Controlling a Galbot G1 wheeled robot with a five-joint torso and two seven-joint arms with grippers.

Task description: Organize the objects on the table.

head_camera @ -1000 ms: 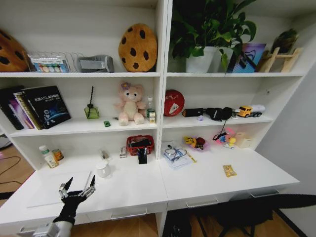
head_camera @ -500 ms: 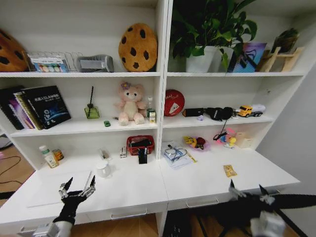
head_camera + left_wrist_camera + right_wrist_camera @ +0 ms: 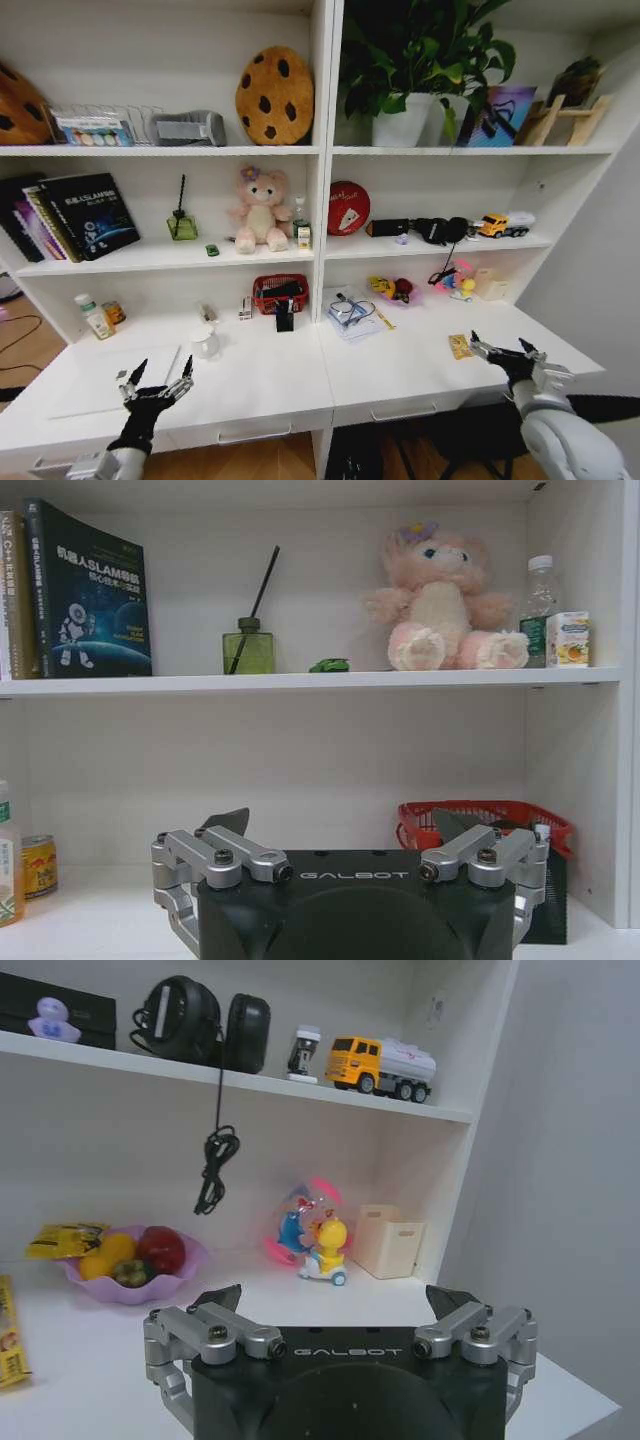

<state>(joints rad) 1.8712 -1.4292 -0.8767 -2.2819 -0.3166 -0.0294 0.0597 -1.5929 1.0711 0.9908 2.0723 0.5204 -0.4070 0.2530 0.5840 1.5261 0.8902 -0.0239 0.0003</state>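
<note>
Progress nil: your left gripper (image 3: pixel 155 382) and right gripper (image 3: pixel 508 353) hover spread, empty; yellow packet (image 3: pixel 459 346) untouched on surface (image 3: pixel 400 372).

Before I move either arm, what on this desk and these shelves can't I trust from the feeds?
- Red mesh basket, head view: contents too small; in left wrist view the left gripper covers its lower part.
- Yellow packet: print unreadable; cut off at the edge in right wrist view.
- Paper pile, head view: items on it indistinct.
</note>
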